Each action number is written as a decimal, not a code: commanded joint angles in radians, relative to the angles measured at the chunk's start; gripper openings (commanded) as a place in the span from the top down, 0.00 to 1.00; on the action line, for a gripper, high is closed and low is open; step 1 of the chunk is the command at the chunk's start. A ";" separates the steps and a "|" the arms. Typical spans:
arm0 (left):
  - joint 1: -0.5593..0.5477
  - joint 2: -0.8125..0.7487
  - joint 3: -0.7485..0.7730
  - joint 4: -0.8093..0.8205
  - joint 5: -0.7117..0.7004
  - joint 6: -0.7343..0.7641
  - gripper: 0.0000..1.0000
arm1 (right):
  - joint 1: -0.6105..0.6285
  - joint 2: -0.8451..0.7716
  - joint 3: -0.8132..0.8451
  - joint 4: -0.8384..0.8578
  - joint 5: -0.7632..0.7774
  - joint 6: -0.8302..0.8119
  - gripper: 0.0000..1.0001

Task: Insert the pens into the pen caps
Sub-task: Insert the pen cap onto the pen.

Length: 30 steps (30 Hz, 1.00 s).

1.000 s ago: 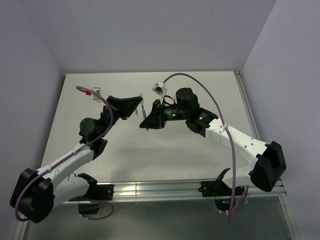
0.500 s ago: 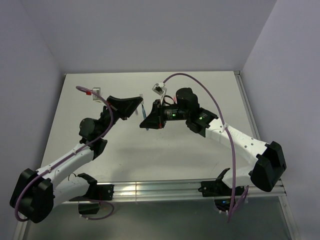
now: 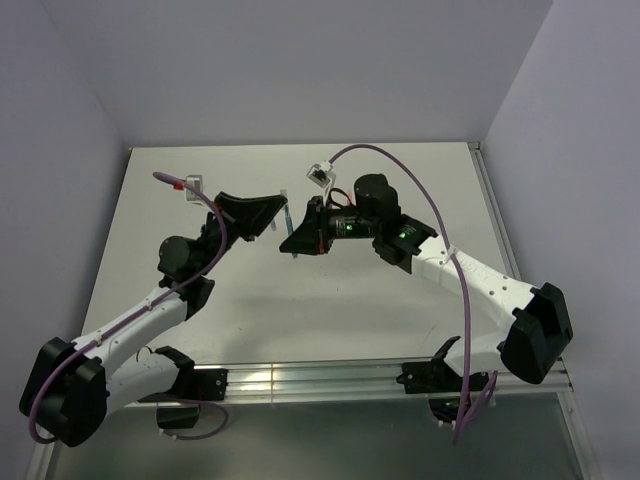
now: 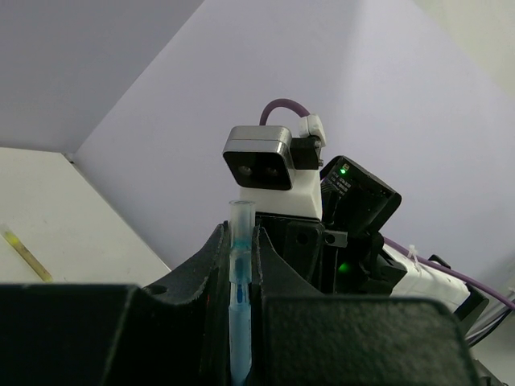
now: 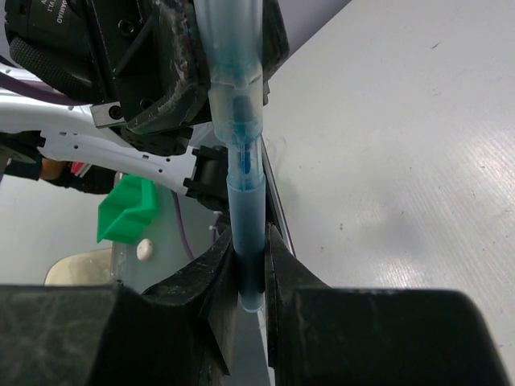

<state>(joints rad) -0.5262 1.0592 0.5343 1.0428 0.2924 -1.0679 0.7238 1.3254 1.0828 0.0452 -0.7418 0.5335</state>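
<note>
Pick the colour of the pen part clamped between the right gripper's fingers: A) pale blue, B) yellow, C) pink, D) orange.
A: the right wrist view shows a pale blue tube pinched in the right gripper, whose jaws are closed against its sides.

The left gripper (image 4: 241,241), its dark fingers (image 4: 211,259) closed from either side, clamps a translucent blue plastic pen (image 4: 241,219) that stands upright with its open end just above the fingertips. Directly behind it is a grey-and-white boxy wrist camera (image 4: 259,159) on a black housing (image 4: 358,211) showing two green lights, with a purple cable (image 4: 282,105) looping over the top. At far left a thin yellow stick (image 4: 24,253) lies on the pale flat table (image 4: 80,217), under plain lavender walls.
</note>
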 commanded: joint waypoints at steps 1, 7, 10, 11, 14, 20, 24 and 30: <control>-0.006 -0.018 0.021 0.048 0.030 -0.003 1.00 | -0.018 -0.026 0.023 0.051 0.015 0.019 1.00; -0.038 -0.001 0.013 0.043 0.013 0.016 1.00 | -0.023 -0.032 0.016 0.073 0.030 0.042 1.00; -0.107 0.001 -0.002 0.016 -0.034 0.052 1.00 | -0.034 -0.040 0.006 0.094 0.051 0.059 1.00; -0.153 -0.001 -0.008 0.011 -0.050 0.066 1.00 | -0.043 -0.041 0.005 0.099 0.059 0.062 1.00; -0.224 -0.022 -0.066 0.019 -0.101 0.062 1.00 | -0.075 -0.063 -0.009 0.111 0.099 0.080 1.00; -0.300 -0.087 -0.131 -0.111 -0.151 0.107 1.00 | -0.135 -0.117 -0.017 0.087 0.160 0.065 1.00; -0.330 -0.102 -0.128 -0.150 -0.145 0.137 1.00 | -0.136 -0.117 -0.023 0.097 0.160 0.072 1.00; -0.377 -0.065 -0.123 -0.144 -0.133 0.149 1.00 | -0.141 -0.120 -0.009 0.062 0.191 0.042 1.00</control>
<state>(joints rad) -0.8173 0.9848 0.4377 0.9718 -0.0643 -0.9356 0.6693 1.2362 1.0214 -0.0624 -0.7944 0.5747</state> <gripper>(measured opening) 0.154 0.209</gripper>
